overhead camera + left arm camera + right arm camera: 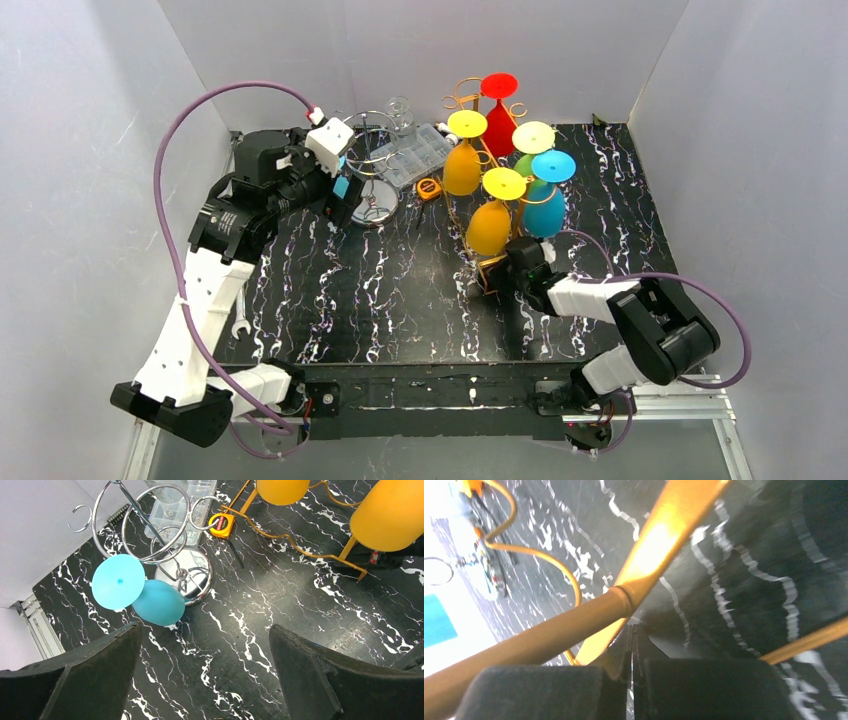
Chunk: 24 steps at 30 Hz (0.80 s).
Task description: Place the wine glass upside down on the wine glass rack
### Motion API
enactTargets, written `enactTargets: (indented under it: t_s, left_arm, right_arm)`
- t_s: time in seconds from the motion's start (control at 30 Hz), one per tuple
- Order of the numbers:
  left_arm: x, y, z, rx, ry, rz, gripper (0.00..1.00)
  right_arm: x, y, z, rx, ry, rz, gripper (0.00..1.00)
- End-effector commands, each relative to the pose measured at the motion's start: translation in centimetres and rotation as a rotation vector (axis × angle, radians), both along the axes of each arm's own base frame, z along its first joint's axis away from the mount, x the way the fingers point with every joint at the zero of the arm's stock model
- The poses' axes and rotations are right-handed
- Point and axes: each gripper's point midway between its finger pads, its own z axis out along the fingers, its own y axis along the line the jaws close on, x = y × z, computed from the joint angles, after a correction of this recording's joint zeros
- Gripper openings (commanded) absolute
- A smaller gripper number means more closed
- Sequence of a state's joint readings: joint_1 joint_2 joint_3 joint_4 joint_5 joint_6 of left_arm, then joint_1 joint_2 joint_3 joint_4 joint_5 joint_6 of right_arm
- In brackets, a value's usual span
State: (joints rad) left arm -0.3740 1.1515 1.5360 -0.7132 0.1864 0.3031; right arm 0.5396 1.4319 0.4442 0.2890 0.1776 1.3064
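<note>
A light blue wine glass hangs upside down on the silver ring rack, its round foot resting in a ring. My left gripper is open and empty, a little in front of the glass and above the table; it also shows in the top view beside the silver rack. My right gripper is shut, with its tips against the foot of the gold rack. In the top view it sits low at that rack's front.
The gold rack carries several upside-down glasses: red, orange, blue. A clear parts box, a yellow tape measure and a clear glass lie at the back. A wrench lies at the left edge.
</note>
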Motion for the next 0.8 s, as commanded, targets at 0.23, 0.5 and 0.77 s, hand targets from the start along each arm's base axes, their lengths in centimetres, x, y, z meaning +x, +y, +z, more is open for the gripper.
enactTargets:
  t_s: [0.23, 0.5, 0.77]
  left_arm:
    - [-1.1, 1.1, 2.6, -0.007, -0.075, 0.021, 0.98]
    - [-1.0, 1.5, 2.0, -0.009, -0.057, 0.048, 0.98]
    - [0.3, 2.2, 1.3, -0.055, 0.001, 0.119, 0.98]
  right_arm:
    - [-2.2, 6.5, -0.6, -0.006, 0.056, 0.187, 0.01]
    - [-4.2, 6.8, 1.6, -0.077, 0.009, 0.371, 0.38]
    - [-7.2, 4.7, 2.9, -0.162, -0.001, 0.495, 0.54]
